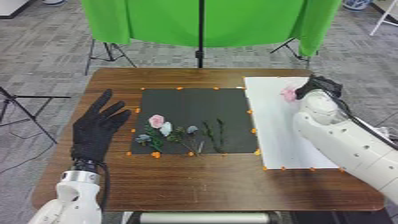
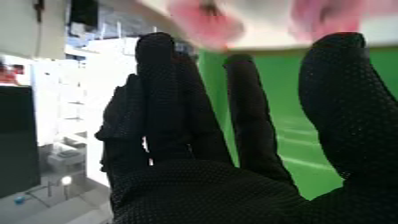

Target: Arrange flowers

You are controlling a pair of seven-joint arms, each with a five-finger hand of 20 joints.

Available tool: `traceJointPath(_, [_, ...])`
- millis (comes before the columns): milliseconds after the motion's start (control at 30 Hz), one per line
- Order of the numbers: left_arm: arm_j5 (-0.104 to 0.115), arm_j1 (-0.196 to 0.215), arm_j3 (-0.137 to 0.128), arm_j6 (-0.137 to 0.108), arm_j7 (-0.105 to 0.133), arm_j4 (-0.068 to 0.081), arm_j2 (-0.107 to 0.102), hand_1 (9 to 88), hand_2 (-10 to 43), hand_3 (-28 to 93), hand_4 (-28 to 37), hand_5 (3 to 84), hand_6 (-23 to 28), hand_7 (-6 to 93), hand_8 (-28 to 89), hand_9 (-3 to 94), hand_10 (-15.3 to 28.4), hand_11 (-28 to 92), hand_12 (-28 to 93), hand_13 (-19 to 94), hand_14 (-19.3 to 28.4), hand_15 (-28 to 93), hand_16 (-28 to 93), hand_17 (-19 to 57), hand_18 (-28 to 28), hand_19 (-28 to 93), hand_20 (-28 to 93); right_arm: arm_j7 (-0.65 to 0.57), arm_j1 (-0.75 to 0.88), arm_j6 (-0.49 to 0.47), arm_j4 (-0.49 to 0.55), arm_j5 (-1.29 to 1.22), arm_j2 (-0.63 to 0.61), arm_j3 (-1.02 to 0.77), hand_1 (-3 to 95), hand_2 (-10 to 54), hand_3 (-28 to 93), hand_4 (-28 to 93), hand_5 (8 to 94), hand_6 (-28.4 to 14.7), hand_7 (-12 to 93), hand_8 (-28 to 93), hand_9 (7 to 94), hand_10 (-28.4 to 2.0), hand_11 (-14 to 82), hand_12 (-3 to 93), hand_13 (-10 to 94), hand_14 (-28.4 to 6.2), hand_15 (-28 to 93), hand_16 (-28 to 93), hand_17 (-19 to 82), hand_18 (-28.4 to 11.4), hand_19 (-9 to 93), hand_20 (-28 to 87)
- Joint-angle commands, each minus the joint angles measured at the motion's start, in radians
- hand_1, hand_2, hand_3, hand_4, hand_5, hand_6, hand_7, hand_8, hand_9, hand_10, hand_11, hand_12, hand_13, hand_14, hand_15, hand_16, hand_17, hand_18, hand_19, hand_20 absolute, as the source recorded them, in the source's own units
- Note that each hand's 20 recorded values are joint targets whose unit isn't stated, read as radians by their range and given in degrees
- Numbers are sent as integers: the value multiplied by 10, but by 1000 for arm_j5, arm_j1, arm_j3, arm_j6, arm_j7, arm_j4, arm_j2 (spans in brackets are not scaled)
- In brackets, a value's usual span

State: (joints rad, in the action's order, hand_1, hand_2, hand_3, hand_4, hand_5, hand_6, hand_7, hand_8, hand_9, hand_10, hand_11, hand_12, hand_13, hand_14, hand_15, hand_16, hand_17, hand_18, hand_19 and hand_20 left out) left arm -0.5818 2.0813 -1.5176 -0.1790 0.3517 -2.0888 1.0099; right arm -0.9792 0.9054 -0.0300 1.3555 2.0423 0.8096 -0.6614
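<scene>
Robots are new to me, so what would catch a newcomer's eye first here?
Probably the green cloth hanging beyond the table, then the black-gloved left hand beside the black mat and the right hand at the far right corner of the white sheet, near pink blooms. Next, the pink rose on the mat.

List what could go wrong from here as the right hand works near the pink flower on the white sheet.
The right hand is right beside the pink flower, so its fingers could brush the petals or push the flower out of place on the white sheet. On the black mat, the pink rose and white flower lie close together, so lifting one might drag the other.
</scene>
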Motion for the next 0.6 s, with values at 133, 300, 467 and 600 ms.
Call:
traceJointPath(133, [-12, -17, 24, 30, -11, 7, -5, 231, 60, 786, -275, 321, 58, 138, -106, 326, 189, 249, 126, 263, 274, 546, -73, -66, 284, 519, 279, -37, 16, -25, -62, 57, 10, 5, 382, -95, 831, -281, 524, 25, 179, -149, 586, -187, 163, 121, 536, -145, 631, 59, 222, -246, 882, 466])
traceJointPath(300, [4, -12, 21, 15, 10, 5, -19, 233, 60, 787, -272, 321, 58, 137, -105, 327, 189, 249, 126, 263, 275, 546, -73, -66, 284, 519, 278, -19, 12, 75, -77, 96, 11, 53, 564, -95, 714, -283, 744, 21, 202, -41, 841, -86, 98, 264, 744, -27, 537, 257, 348, -218, 931, 471])
traceJointPath(467, [17, 4, 25, 3, 36, 0, -35, 234, 60, 786, -271, 321, 58, 138, -105, 327, 189, 249, 125, 263, 275, 546, -74, -66, 284, 519, 277, -18, -11, 202, -52, 132, -16, 122, 631, -95, 670, -283, 855, 24, 221, 3, 936, -51, 121, 296, 854, -7, 542, 267, 430, -195, 932, 502])
traceJointPath(600, [20, 18, 18, -1, 46, -5, -40, 235, 60, 785, -271, 321, 57, 138, -106, 327, 189, 249, 125, 263, 274, 547, -73, -67, 284, 521, 276, -34, -52, 313, -5, 170, -27, 165, 633, -95, 675, -283, 869, 23, 214, 3, 937, -52, 135, 293, 864, -5, 544, 270, 441, -193, 932, 498])
